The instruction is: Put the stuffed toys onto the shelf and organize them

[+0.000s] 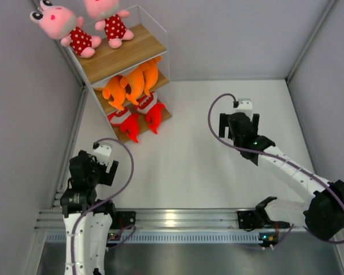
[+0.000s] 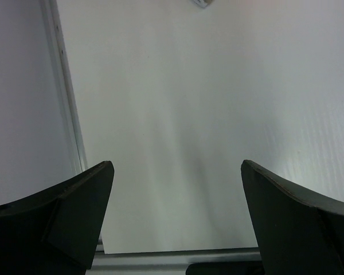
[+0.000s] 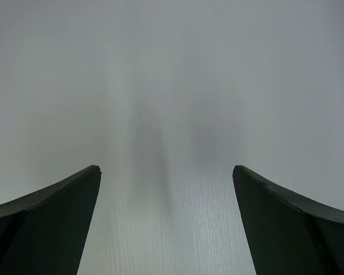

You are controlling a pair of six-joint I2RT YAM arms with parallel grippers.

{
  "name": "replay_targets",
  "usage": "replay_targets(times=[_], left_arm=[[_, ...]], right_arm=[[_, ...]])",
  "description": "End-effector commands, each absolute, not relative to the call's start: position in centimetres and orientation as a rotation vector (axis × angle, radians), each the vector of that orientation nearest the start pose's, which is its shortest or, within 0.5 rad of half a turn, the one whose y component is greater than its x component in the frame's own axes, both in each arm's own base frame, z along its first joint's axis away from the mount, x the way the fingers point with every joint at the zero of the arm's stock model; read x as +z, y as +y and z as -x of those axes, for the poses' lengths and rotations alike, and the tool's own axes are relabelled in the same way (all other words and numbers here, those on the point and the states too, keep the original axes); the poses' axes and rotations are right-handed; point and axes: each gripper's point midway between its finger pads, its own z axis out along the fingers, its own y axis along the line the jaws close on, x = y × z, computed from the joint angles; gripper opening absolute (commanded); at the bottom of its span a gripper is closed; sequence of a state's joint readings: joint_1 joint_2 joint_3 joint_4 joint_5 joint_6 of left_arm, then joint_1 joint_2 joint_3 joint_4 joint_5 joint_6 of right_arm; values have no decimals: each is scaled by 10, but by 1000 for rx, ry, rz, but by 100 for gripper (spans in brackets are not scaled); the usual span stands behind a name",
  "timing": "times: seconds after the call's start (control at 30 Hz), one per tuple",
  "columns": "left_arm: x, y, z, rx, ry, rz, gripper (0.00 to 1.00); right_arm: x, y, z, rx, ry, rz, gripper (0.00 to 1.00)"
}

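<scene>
The shelf (image 1: 139,50) stands at the far left corner in the top view. Two pink toys in red polka-dot dresses (image 1: 69,31) (image 1: 112,20) sit on its top board. Orange sharks (image 1: 132,83) lie on the middle board and two red sharks (image 1: 126,123) (image 1: 153,112) on the lowest. My left gripper (image 1: 102,166) is near the left arm's base, open and empty, well in front of the shelf; its wrist view (image 2: 178,166) shows mostly table, with the side wall and metal rails at the edges. My right gripper (image 1: 239,123) hovers open over the table's right half, nothing between its fingers (image 3: 166,169).
White walls close in the table on the left, back and right. A metal rail (image 1: 178,219) runs along the near edge between the arm bases. A wall rail (image 2: 66,97) shows in the left wrist view.
</scene>
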State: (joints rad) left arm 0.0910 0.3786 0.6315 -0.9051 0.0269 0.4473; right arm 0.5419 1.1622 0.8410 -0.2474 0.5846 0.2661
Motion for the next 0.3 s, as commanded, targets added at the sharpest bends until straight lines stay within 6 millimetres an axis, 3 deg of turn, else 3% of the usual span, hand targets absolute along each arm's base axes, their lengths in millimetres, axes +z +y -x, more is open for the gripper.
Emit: replay_targets(times=[0.0,0.27], left_arm=[[165,39,-185,317,2110,-325,99],[159,42,-185,322,2129,-333,99]], right_arm=[[195,92,-339,-134,1998,-125,99],[187,89,-335,-123,1965,-117,99]])
